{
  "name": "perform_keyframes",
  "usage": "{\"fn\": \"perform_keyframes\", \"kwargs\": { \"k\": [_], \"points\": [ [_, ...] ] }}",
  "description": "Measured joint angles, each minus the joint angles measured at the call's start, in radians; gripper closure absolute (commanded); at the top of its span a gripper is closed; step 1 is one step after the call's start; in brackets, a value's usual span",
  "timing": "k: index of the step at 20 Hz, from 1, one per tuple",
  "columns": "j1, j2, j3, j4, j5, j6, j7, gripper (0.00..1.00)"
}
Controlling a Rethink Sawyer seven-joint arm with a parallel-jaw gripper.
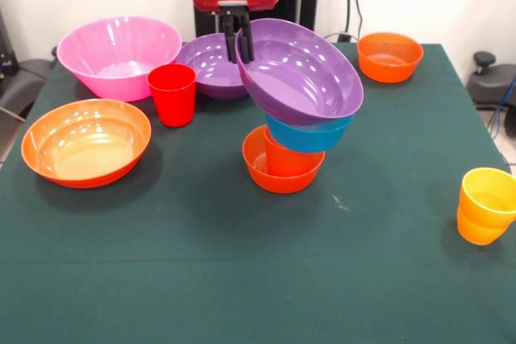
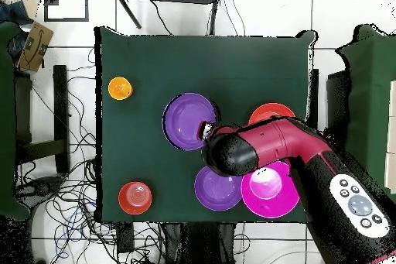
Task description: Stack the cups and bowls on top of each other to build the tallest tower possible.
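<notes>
The tower [image 1: 294,130] is found directly beneath the claw [image 1: 238,55], built from a small orange bowl [image 1: 278,175] on the table [image 1: 242,263], an orange cup [image 1: 286,159] seated in it, a blue bowl [image 1: 310,134] above that, and a wide purple bowl [image 1: 302,74] on top. The top bowl is seen strongly tilted: its left rim is raised up at the claw and its right rim dips toward the blue bowl. The claw's two dark fingers are closed over that raised left rim, one inside and one outside, so the bowl is judged to be gripped rather than released. The pile's axis runs roughly vertical below the claw but offset toward the camera side, so the coming move is judged to turn on levelling the purple bowl over the blue one before it is let go; a slide off the pile is the risk. Just behind the claw a second purple bowl [image 1: 211,66] sits on the table, with the large pink bowl [image 1: 119,55] beside it and a red cup [image 1: 172,94] in front of that. The large orange bowl [image 1: 85,142] lies further out on the same side. On the other side a small orange bowl [image 1: 390,56] is noted, and well apart a yellow-orange cup [image 1: 485,205]. Nothing is seen blocking the descent. From overhead, the top bowl covers the rest of the pile.
</notes>
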Motion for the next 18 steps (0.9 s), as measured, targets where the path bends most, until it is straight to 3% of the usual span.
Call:
{"fn": "perform_keyframes", "kwargs": {
  "k": [18],
  "points": [
    [-0.006,0.0,0.017,0.004,0.0,0.0,0.0,1.0]
  ]
}}
